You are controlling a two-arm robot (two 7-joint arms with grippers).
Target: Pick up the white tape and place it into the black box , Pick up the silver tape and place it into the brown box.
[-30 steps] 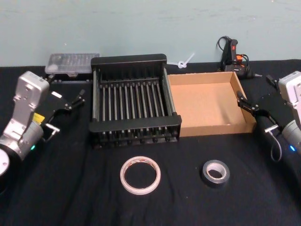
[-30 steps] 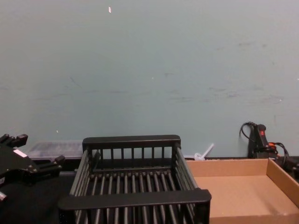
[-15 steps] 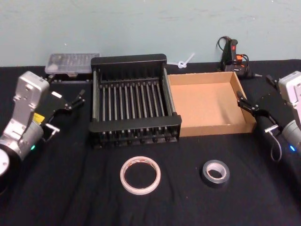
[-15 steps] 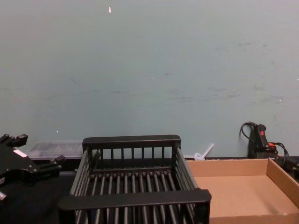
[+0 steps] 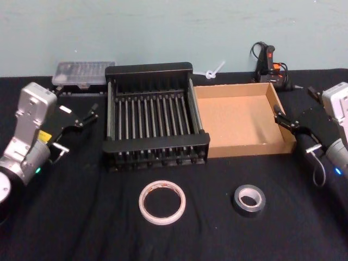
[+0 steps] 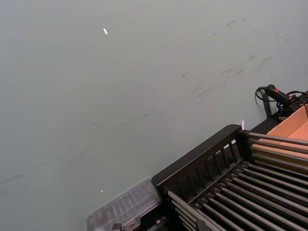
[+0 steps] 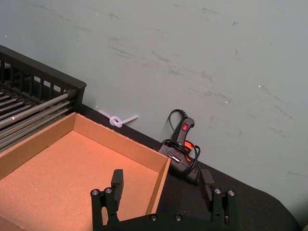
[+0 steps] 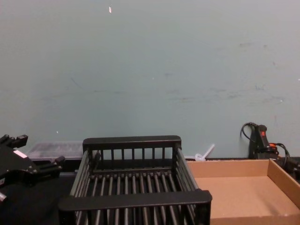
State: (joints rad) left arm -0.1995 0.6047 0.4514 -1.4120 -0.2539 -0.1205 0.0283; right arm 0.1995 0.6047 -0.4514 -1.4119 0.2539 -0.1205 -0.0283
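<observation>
A pale green wall backs a table point(image 5: 65, 217) draped in black cloth, and from here I judge neither pick has begun: both tapes lie loose and both boxes are bare.

Taking the black box point(image 5: 155, 115) as my mark, the brown box point(image 5: 239, 119) sits touching its right side. The white tape point(image 5: 162, 202) lies flat just in front of the black box. The silver tape point(image 5: 249, 199) lies to the right of the white one, in front of the brown box.

My left gripper point(image 5: 76, 118) hangs off the black box's left side, well apart from the white tape, jaws apart on nothing. My right gripper point(image 5: 296, 129) sits at the brown box's right wall; in the right wrist view its fingers point(image 7: 117, 183) stand wide apart, empty.

Next, I reckon, the left arm must swing in front of the black box, come down over the white ring and straddle its band.
</observation>
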